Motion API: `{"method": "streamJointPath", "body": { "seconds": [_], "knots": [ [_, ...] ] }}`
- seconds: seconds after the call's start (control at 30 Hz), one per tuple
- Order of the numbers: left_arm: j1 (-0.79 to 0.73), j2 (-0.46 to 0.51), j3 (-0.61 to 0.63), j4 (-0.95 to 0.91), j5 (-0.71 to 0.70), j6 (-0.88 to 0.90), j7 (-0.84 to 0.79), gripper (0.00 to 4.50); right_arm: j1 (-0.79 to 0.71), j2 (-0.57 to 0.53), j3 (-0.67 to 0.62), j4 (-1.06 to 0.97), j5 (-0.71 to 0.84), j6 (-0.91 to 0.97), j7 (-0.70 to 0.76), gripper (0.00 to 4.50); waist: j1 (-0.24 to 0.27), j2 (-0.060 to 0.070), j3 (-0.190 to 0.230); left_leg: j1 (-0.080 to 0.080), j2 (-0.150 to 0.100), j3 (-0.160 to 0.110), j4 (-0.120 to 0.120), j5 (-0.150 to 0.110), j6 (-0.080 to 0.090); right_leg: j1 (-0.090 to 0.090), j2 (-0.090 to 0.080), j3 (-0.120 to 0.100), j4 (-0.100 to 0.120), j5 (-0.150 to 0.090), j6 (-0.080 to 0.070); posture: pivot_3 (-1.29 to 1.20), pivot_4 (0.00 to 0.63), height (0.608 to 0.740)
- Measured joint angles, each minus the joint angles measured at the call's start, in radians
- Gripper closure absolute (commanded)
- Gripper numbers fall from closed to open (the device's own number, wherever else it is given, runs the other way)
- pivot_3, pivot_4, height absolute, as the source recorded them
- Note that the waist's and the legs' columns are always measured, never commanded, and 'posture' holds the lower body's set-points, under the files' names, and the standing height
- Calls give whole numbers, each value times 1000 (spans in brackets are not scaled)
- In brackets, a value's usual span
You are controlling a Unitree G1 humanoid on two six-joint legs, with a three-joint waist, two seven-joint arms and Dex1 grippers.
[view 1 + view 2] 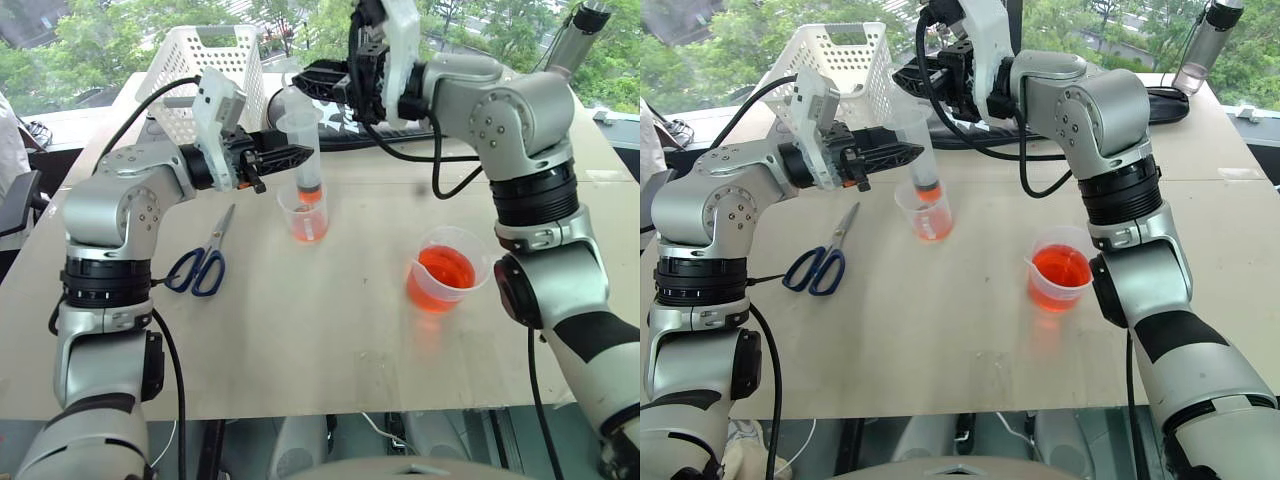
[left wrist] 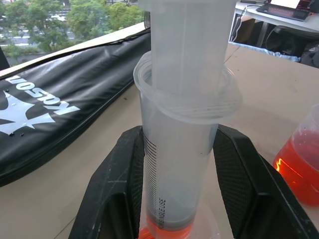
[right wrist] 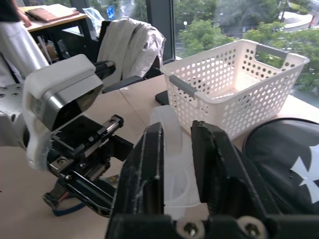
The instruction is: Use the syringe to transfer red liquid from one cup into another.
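The clear syringe [image 1: 304, 140] stands upright with its orange tip down inside the small narrow cup [image 1: 304, 215]. That cup holds some red liquid [image 1: 308, 226]. My left gripper [image 1: 290, 156] is shut on the syringe barrel [image 2: 179, 149] from the left side. Coming in from above right, my right gripper [image 3: 177, 149] is partly open at the white plunger top [image 3: 172, 174]. The barrel is almost empty, with a little red at its bottom. To the right, apart from both grippers, stands the wide beaker [image 1: 447, 268], about half full of red liquid.
Blue-handled scissors [image 1: 201, 263] lie on the table left of the small cup. A white perforated basket [image 1: 205, 65] and a black bag [image 2: 60, 114] sit behind the syringe. A bottle [image 1: 577, 35] stands at the far right corner. A person [image 3: 15, 40] is in the background.
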Motion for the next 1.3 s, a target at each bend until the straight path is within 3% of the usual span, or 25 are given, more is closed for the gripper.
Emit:
{"method": "streamJointPath", "body": {
  "seconds": [0.13, 0.23, 0.27, 0.8, 1.3],
  "knots": [
    [13, 0, 0, -6, 0, 0, 0, 2891, 0, 7, 13, 0, -29, -2, 6, 3534, 0, 0, 0, 0, 0, 0, 0, 0, 0, 0, 0, 0, 0, 0, 0, 0, 150, 724],
    [18, 0, 0, -16, 4, 0, 8, 2891, 0, 7, 30, -3, -64, -19, 13, 4390, 0, 0, 0, 0, 0, 0, 0, 0, 0, 0, 0, 0, 0, 0, 0, 0, 150, 724],
    [20, 0, 0, -18, 7, 0, 11, 2891, 0, 7, 41, -6, -76, -27, 17, 4459, 0, 0, 0, 0, 0, 0, 0, 0, 0, 0, 0, 0, 0, 0, 0, 0, 150, 724],
    [37, -7, 9, -39, 8, 0, 40, 2891, 30, 17, 106, -78, -199, -121, 52, 4459, 0, 0, 0, 0, 0, 0, 0, 0, 0, 0, 0, 0, 1, 0, 0, 0, 150, 724],
    [46, -8, 21, -42, 8, 0, 39, 2891, 62, 30, 118, 14, -292, -389, 175, 4459, -1, 0, 0, 0, 0, 0, 0, 0, 0, 0, 0, -1, 1, 0, 0, 0, 150, 724]
  ]
}}
